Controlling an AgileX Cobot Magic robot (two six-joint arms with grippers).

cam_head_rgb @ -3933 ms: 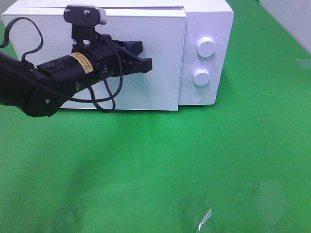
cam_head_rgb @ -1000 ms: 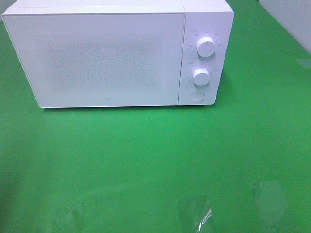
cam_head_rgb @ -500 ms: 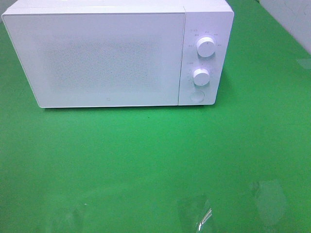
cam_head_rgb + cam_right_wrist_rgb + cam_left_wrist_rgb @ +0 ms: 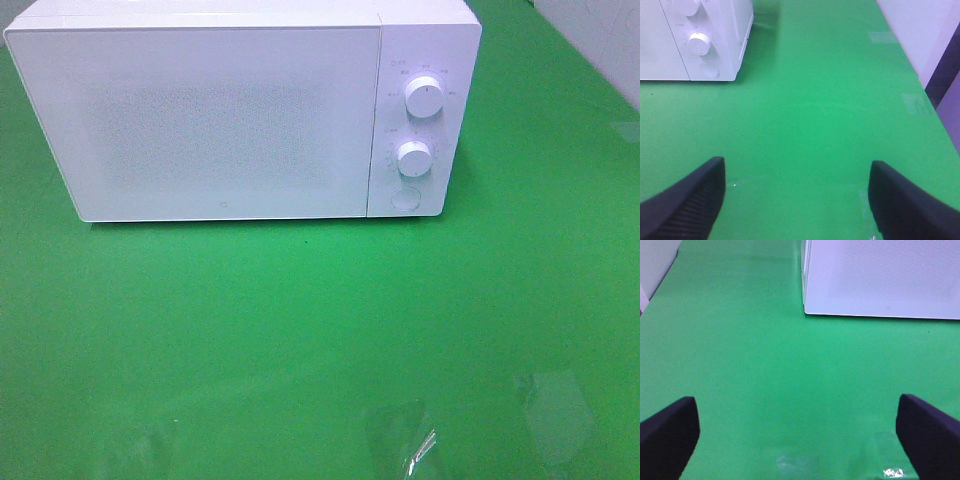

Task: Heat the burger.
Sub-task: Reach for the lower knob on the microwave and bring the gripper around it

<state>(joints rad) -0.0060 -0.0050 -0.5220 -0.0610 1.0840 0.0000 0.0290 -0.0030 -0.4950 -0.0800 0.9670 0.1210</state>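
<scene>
Over green table (image 4: 300, 330): left fingers (image 4: 667, 432), right fingers (image 4: 687, 197) spread wide, empty; microwave (image 4: 220, 120) shut.

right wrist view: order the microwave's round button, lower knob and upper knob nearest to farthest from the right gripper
From the right gripper:
1. round button, bottom of the microwave panel
2. lower knob, just above it
3. upper knob, top of panel, partly cut off

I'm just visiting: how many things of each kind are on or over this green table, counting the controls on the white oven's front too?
Microwave oven: 1
Knobs: 2 (upper knob, lower knob)
Round button: 1
Robot tools: 2 (left tool, right tool), both open
Total: 6
</scene>
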